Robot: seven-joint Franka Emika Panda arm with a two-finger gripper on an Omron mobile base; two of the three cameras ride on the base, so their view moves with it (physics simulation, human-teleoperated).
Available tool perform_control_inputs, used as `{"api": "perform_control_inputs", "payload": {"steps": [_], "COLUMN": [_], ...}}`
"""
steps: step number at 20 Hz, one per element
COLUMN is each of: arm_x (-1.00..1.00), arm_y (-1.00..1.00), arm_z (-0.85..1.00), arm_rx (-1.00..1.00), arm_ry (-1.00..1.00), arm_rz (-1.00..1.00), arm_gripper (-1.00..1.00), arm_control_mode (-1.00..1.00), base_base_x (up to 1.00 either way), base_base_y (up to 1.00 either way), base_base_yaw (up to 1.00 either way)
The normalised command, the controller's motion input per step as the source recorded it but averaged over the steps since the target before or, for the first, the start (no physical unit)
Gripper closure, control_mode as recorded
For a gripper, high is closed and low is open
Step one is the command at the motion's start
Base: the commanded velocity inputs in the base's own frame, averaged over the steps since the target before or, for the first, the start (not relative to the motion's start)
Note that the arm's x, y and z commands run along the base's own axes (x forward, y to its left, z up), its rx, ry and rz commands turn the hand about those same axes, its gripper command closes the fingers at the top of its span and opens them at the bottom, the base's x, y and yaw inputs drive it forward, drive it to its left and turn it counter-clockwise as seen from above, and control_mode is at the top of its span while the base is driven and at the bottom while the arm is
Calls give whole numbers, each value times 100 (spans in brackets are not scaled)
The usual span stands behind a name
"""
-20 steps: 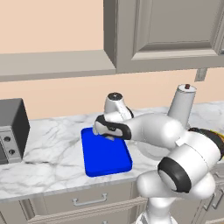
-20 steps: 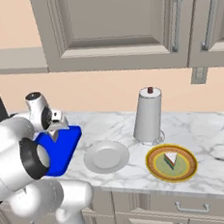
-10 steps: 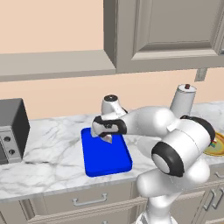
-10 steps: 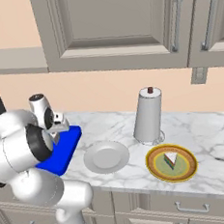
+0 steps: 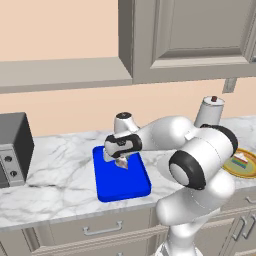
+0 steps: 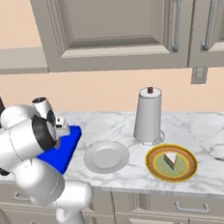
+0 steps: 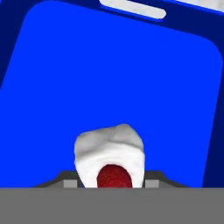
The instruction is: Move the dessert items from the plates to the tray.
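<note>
The white-pink cake wedge with a red cherry [image 7: 109, 153] is held between my fingertips, just above the blue tray [image 7: 113, 78]. My gripper [image 5: 121, 160] is shut on it and hangs low over the tray's [image 5: 122, 182] middle. The tray's handle slot [image 7: 133, 8] is at the far end in the hand view. The layered white, green and red wedge [image 6: 171, 157] lies on the yellow-orange plate [image 6: 158, 170] to the right. Between that plate and the tray [image 6: 64, 150] sits the pale grey-white plate [image 6: 106, 156], with nothing on it.
A grey paper towel roll on a stand [image 6: 148, 115] is behind the two plates. A dark toaster oven [image 5: 12, 150] sits at the counter's left end. Wall cabinets hang above. The marble counter's front edge runs just below the tray and plates.
My gripper has come down toward the tray with the cherry wedge still in it. The plates and the layered wedge have not moved.
</note>
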Motion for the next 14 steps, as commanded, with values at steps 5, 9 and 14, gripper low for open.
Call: {"api": "perform_control_inputs", "payload": {"steps": [5, 9, 14], "arm_x": [0, 0, 0], "arm_y": [2, 0, 0], "arm_z": [-6, 0, 0], "arm_rx": [0, 0, 0], "arm_ry": [3, -2, 0], "arm_rz": [0, 0, 0], "arm_gripper": [-100, -100, -100], "arm_control_mode": [-100, -100, -100], "base_base_x": [0, 0, 0], "base_base_y": [0, 0, 0], "base_base_yaw": [0, 0, 0]}}
